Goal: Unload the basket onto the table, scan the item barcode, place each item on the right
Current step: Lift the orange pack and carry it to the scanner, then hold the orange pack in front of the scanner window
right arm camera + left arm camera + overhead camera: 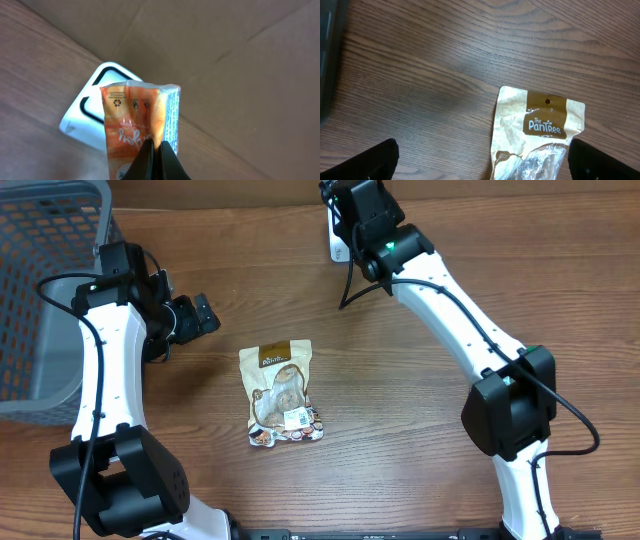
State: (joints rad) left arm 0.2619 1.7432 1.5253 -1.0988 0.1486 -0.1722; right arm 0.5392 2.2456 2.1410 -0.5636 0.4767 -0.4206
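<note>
While the right gripper is pinching the orange packet between closed fingers, the packet is overlapping the white scanner at the far edge of the desk. The left gripper is gaping open beside a brown snack bag mid-desk. The frame is cutting off the packet's lower part, and the arm is hiding it from overhead.

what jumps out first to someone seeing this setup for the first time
A brown Pantree snack pouch lies flat in the middle of the wooden table. At the far edge, the right end effector pinches an orange packet in front of a small white device. A grey mesh basket sits at the table's left edge.
</note>
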